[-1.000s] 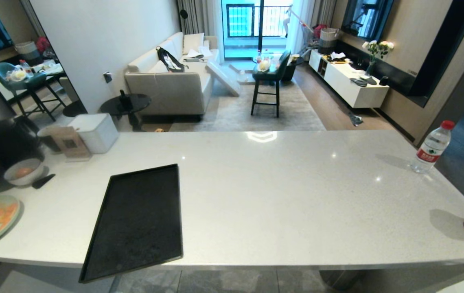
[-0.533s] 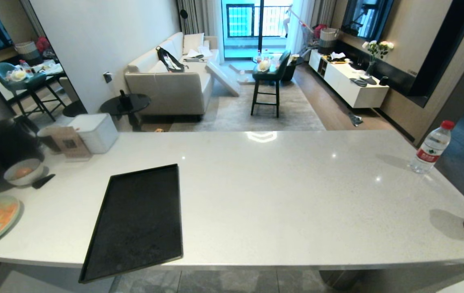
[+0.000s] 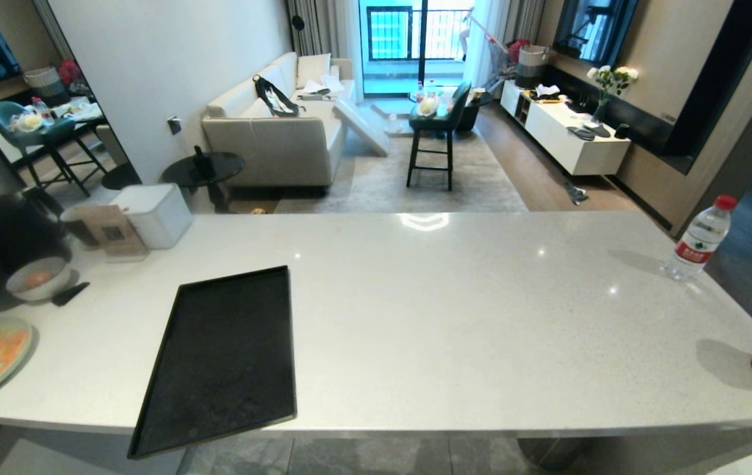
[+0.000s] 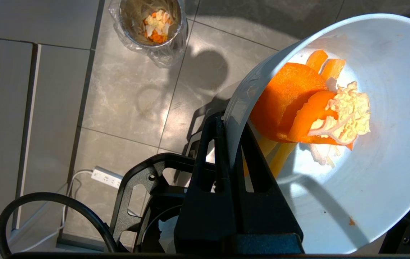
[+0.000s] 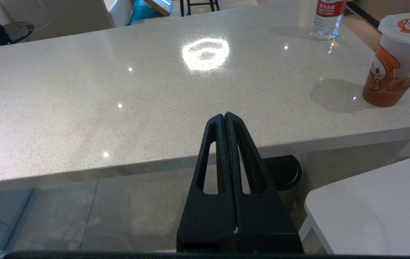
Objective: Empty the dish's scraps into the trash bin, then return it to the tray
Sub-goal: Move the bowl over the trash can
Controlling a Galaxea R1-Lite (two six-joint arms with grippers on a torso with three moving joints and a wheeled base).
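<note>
The left gripper point(image 4: 228, 124) pinches the bowl's point(image 4: 381, 180) rim, holding it tilted above the floor, scraps point(image 4: 313, 108) inside (the bin point(image 4: 151, 32) stands apart below). The right gripper point(image 5: 224, 120) idles, jaws pressed together. The tray point(image 3: 224, 356) sits bare.

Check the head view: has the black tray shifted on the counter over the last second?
No. The tray keeps the same spot: its near corner overhangs the counter edge as before, and its far edge lines up the same against the white box.
</note>
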